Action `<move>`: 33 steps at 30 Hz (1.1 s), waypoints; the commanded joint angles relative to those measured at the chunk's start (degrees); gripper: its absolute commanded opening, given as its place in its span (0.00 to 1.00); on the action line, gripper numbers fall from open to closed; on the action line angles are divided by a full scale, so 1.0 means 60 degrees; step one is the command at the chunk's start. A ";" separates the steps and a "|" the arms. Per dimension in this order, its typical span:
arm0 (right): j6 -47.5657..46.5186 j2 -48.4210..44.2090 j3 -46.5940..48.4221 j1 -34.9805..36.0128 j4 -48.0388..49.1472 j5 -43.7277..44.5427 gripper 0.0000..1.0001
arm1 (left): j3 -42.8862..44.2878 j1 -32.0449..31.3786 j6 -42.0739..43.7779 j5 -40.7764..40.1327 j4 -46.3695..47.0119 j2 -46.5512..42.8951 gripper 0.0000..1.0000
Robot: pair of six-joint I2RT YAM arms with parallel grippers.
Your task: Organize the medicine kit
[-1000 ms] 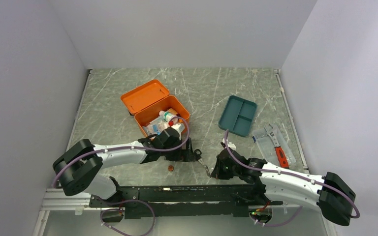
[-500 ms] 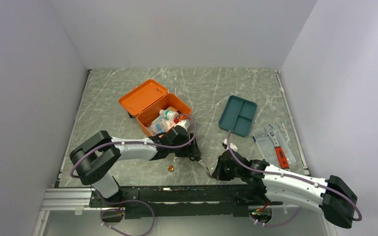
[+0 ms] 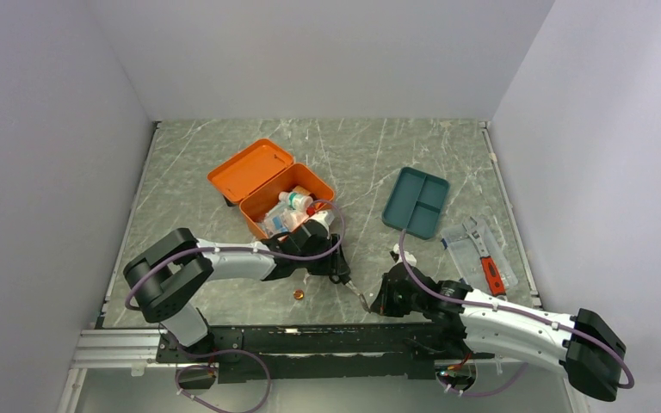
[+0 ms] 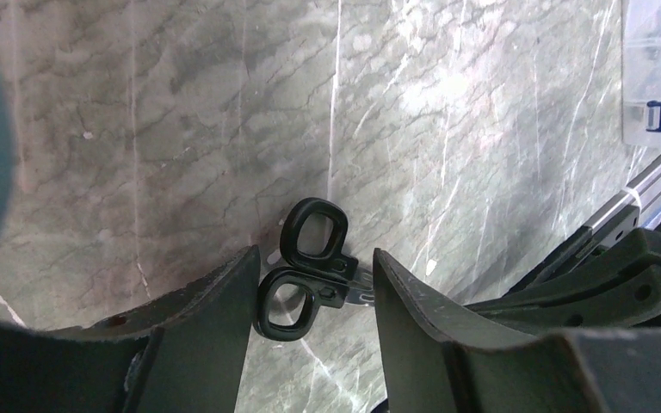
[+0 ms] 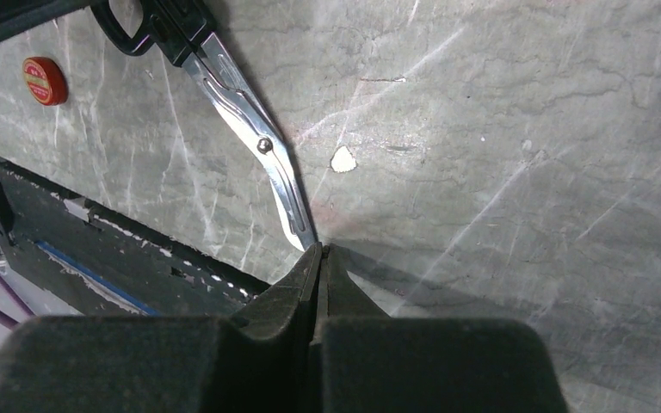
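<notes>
The medicine kit (image 3: 250, 170), an orange box, lies open at the table's middle left with bottles (image 3: 294, 200) inside. Black-handled scissors (image 3: 355, 292) lie flat near the front edge, between the two arms. My left gripper (image 3: 342, 274) is open and low on the table. In the left wrist view its fingers (image 4: 314, 258) stand on either side of the scissors handles (image 4: 337, 265), the left one almost touching a loop. My right gripper (image 5: 320, 249) is shut, and its tips meet the end of the steel blade (image 5: 250, 120).
A small red cap (image 3: 298, 295) lies left of the scissors. A teal divided tray (image 3: 416, 202) sits at right. Beyond it is a clear plastic box (image 3: 480, 249) with an orange-handled tool. The black base rail (image 3: 310, 337) runs just in front of the blade tip.
My left gripper has slid right to the scissors handles, and its fingers have narrowed around them. The right gripper has stayed shut at the blade tip.
</notes>
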 commanded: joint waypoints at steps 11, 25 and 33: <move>0.0323 0.0450 -0.0556 0.0062 0.0280 0.0136 0.00 | -0.0616 -0.0240 0.0311 0.1634 -0.0803 -0.0102 0.52; 0.0460 0.0354 -0.0630 0.0074 0.0306 0.0063 0.00 | -0.0715 -0.0240 0.0769 0.1751 -0.1660 -0.1083 0.27; 0.0373 0.0364 -0.0427 0.0133 0.0315 0.0125 0.00 | -0.0865 -0.0233 0.0717 0.1751 -0.1834 -0.1848 0.00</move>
